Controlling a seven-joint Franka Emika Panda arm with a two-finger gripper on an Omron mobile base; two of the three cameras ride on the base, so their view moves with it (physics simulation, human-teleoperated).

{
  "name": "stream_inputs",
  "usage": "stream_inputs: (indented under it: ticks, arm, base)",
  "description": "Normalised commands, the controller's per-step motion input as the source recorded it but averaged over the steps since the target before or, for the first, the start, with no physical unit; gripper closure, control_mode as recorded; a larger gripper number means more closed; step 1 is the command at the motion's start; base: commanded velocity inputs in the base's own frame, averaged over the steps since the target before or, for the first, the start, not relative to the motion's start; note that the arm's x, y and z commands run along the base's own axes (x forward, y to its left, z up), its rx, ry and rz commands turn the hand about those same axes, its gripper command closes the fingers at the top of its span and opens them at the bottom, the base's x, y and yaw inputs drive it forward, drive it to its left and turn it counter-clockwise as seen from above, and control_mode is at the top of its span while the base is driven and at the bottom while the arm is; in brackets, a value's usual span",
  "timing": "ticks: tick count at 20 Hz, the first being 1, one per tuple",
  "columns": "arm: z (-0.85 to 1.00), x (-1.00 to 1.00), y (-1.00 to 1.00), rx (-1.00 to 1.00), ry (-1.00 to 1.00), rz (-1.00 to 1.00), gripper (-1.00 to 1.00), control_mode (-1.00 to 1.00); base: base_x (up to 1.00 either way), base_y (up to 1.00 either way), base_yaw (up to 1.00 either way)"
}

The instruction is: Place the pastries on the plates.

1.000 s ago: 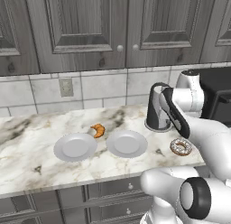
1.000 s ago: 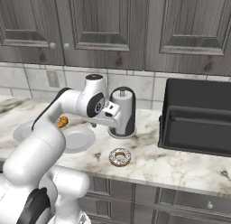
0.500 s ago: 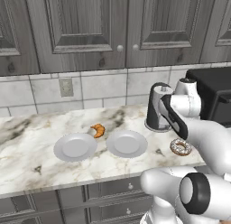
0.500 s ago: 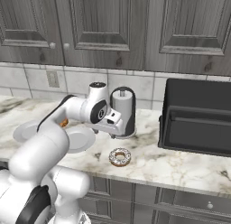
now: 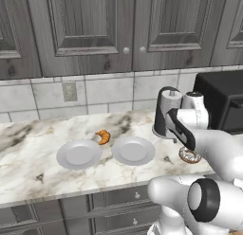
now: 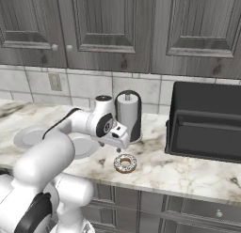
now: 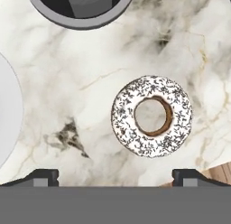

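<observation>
Marble countertop (image 6: 188,168) runs under dark grey cabinets, and just below the centre of the right base view the gripper (image 6: 123,146) hangs directly above the iced donut (image 6: 125,163), jaws spread wide, nothing between them, not touching it. From the hand view the donut (image 7: 151,116) lies right of centre, flat on the marble. Behind it stands a paper towel roll on a dark holder, upright. Over in the left base view, two grey plates (image 5: 79,154) (image 5: 133,150) lie side by side, mid-frame, both bare. The croissant (image 5: 102,136) rests on the counter just above the gap between them. A black microwave (image 6: 207,121) fills the right side.
</observation>
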Motion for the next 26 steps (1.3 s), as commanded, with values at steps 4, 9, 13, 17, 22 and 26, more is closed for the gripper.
stream_inputs:
  ticks: [4,9,13,17,22,26]
  arm:
    - [-0.29,0.06,-0.15,0.00,0.04,-0.06,-1.00,-1.00]
    - [-0.30,0.06,-0.12,0.00,0.04,-0.07,-1.00,-1.00]
    - [-0.34,0.18,-0.01,0.00,0.02,-0.07,-1.00,-1.00]
    - [-0.29,0.14,0.00,0.00,0.02,-0.06,-1.00,-1.00]
    - [-0.25,0.09,-0.02,0.00,0.02,-0.05,-1.00,-1.00]
    - [-0.24,0.06,-0.04,0.00,0.02,-0.04,-1.00,-1.00]
  base:
    - [0.00,0.00,0.00]
    - [0.00,0.00,0.00]
    - [0.00,0.00,0.00]
    - [0.00,0.00,0.00]
    - [0.00,0.00,0.00]
    - [0.00,0.00,0.00]
